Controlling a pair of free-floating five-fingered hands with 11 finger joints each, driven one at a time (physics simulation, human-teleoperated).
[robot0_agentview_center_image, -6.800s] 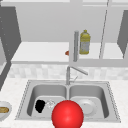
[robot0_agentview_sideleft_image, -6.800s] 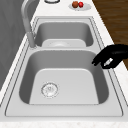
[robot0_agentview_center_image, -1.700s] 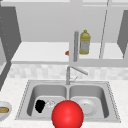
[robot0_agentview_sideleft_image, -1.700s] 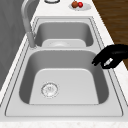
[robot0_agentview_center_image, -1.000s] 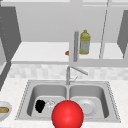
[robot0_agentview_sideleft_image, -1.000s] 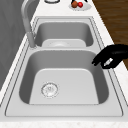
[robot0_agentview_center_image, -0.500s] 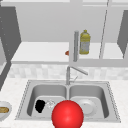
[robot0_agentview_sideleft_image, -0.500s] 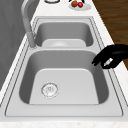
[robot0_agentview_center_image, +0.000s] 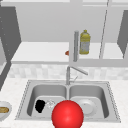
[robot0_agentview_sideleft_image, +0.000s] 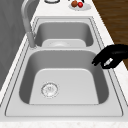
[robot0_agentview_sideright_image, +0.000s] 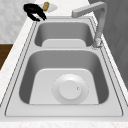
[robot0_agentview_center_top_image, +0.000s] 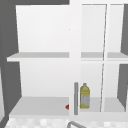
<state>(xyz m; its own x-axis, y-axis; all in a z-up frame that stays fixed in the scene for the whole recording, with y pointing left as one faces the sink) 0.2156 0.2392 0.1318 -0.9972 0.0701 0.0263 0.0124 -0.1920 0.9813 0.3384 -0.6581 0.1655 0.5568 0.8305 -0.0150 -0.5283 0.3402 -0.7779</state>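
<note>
My left hand (robot0_agentview_center_image: 40, 105) hangs over the left basin of the steel double sink (robot0_agentview_center_image: 110, 100), near that basin's front wall. In the left side view the left hand (robot0_agentview_sideleft_image: 112, 57) hovers at the basin's front rim with fingers drooping loosely and nothing in them. The right side view has the left hand (robot0_agentview_sideright_image: 33, 11) at the far basin's corner. A large red ball (robot0_agentview_center_image: 67, 115) sits low in the front view, before the sink's front edge. A white plate (robot0_agentview_sideright_image: 70, 88) lies in the right basin.
The faucet (robot0_agentview_center_image: 68, 75) rises behind the divider, spout towards the right basin. A drain (robot0_agentview_sideleft_image: 50, 89) is in the left basin's floor. A yellow bottle (robot0_agentview_center_top_image: 84, 96) and a small red thing (robot0_agentview_center_top_image: 67, 107) stand on the cabinet shelf. A bowl (robot0_agentview_center_image: 3, 110) sits on the left counter, a fruit plate (robot0_agentview_sideleft_image: 79, 5) on the right.
</note>
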